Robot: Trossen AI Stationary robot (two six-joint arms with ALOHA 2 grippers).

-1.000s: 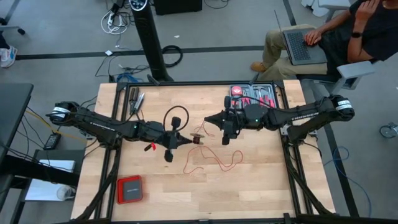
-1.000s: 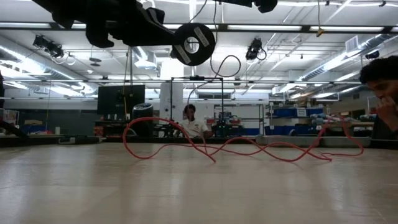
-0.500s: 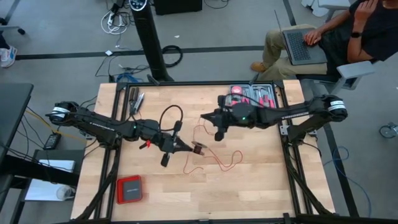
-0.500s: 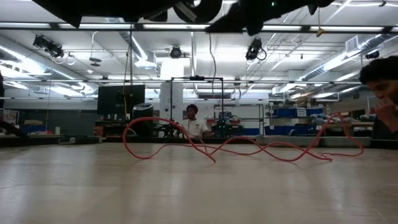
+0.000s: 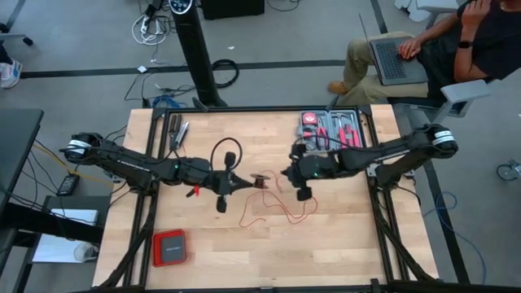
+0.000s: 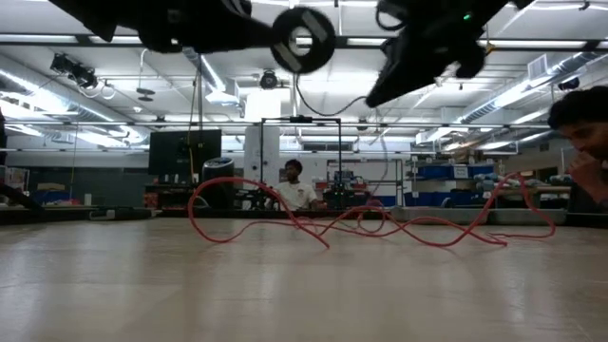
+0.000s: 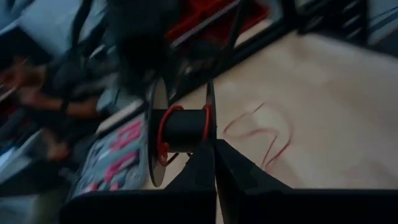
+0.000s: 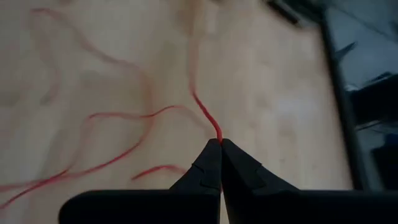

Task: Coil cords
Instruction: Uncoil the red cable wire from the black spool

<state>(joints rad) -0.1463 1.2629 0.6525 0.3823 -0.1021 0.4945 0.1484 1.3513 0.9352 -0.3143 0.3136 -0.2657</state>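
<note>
A small black spool point(image 7: 183, 129) with a few turns of red cord on its core hangs above the table's middle point(image 5: 260, 181), held by my shut left gripper point(image 5: 251, 181). Just right of it, my right gripper point(image 5: 285, 176) is tipped downward and shut on the thin red cord point(image 8: 124, 115). The rest of the cord point(image 5: 281, 210) lies in loose waves on the wooden table below both grippers. In the low view the cord point(image 6: 380, 226) rests on the table, with the spool point(image 6: 304, 40) high above it. My left gripper pinches the rim of one spool flange point(image 7: 209, 134) between its two fingers, coming about level from the table's left. The spool is lifted clear of the table, its axis lying across the fingers. My right gripper pinches a single strand of the cord point(image 8: 217, 134) at its fingertips, slanting down from the table's right. From the fingertips the strand runs on in a gentle curve above the table.
A grey tool tray point(image 5: 334, 126) with red-handled tools stands at the far right, a flat red box point(image 5: 169, 247) near the front left, and some tools point(image 5: 179, 132) at the far left. A person with a laptop point(image 5: 395, 57) sits beyond the far right corner.
My right gripper has sunk toward the table and tipped its fingers downward, shifting a little toward the near edge while staying shut on the cord. The cord on the table has gained a small loop near its middle.
</note>
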